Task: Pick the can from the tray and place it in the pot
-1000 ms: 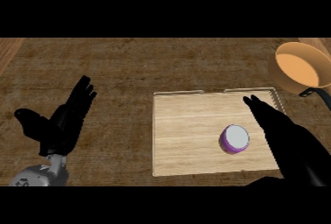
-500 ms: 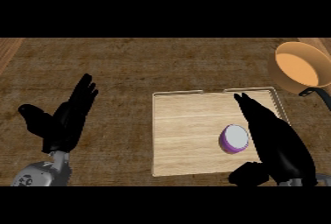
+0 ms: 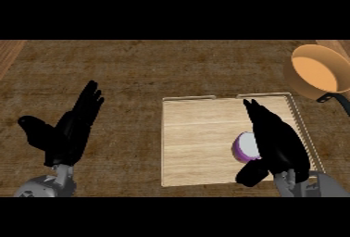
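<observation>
Right hand (image 3: 277, 143): at 5 o'clock, over the tray's right half, fingers straight and pressed together pointing to 11, thumb low; its left edge just beside the can, hiding part of it.
Left hand (image 3: 67, 132): at 8 o'clock on the counter (image 3: 137, 74), open, fingers up, thumb spread.
Can (image 3: 245, 146): purple, on the tray (image 3: 198, 139), right of its middle.
Pot (image 3: 315, 70): orange, at 2 o'clock, just beyond the tray's top-right corner.
</observation>
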Motion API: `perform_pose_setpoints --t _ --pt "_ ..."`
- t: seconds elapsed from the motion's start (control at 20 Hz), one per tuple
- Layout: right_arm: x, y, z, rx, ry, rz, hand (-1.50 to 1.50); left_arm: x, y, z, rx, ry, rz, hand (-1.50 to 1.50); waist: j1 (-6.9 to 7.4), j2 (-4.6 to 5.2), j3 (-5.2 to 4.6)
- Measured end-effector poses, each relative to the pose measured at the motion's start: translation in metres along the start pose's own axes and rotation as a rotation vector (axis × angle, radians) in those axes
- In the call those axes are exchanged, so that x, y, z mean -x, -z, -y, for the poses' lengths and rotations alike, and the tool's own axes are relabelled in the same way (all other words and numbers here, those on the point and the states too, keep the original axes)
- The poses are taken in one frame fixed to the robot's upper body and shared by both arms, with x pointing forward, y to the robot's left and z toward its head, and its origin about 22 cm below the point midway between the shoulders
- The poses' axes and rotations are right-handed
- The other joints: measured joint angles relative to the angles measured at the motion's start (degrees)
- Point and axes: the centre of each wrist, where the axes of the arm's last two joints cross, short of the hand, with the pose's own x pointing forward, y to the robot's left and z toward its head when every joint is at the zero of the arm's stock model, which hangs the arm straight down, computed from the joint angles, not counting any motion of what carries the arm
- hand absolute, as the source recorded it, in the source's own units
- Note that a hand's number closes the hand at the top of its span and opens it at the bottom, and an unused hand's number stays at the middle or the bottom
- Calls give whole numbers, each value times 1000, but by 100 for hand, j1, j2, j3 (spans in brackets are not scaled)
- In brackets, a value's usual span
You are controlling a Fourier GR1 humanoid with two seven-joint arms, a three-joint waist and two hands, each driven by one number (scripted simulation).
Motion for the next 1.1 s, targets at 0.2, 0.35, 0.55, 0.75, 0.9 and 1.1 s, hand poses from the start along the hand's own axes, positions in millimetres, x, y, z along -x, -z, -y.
perform_pose_setpoints --t 0.2,0.35,0.55,0.75,0.9,1.1 --pt "1 9 -10 -26 -27 -36 -150 0 2 -6 -3 -2 -4 0 -9 3 -1" --pt "-1 15 -17 -42 -44 -61 -150 0 0 -6 2 3 -4 0 -5 2 -1" --pt "1 23 -26 -74 -70 -83 -150 1 1 -6 -7 9 0 0 -17 3 0" --pt "0 27 -33 -93 -85 -92 -150 0 5 -3 -9 8 1 0 -28 4 1" --pt "-1 24 -33 -96 -67 -72 150 0 8 -2 -10 2 -3 0 -36 1 2" --pt "3 31 -34 -74 -66 -36 150 1 7 -6 -1 -2 -4 0 -30 4 4"
